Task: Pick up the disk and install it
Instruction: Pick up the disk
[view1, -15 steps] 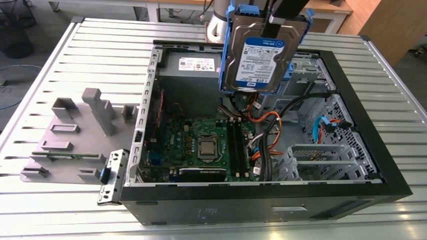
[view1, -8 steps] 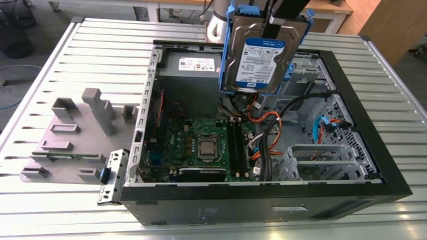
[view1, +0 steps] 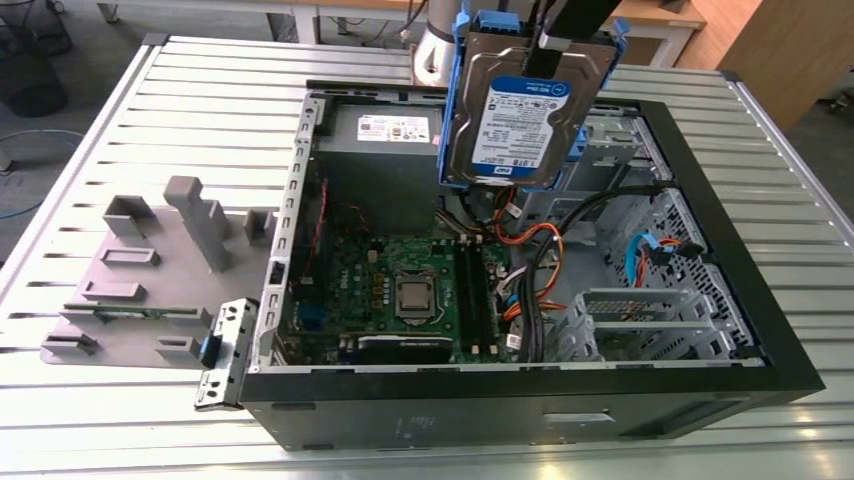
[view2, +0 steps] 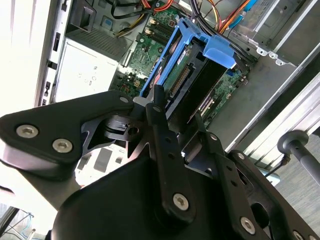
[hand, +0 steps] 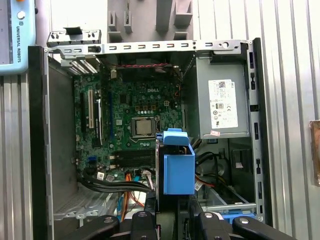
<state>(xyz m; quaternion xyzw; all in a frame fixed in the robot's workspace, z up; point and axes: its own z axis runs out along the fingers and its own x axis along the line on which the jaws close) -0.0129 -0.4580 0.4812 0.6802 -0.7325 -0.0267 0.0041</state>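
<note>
- Exterior view: the disk (view1: 523, 110) hangs upright above the far part of the open case (view1: 467, 415), with its long axis vertical and its label face toward the camera.
- The pincer (view1: 554, 40) is closed on the disk's top edge, between the blue plastic rails.
- Under it are the green motherboard (view1: 387, 270) and loose cables (view1: 534, 250), with grey metal walls around them.
- The case lies on a ribbed metal worktop (view1: 107, 420).

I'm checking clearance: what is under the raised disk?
The open computer case, with its green circuit board and cables. The disk, clamped in the gripper, covers the spot straight below itself.
</note>
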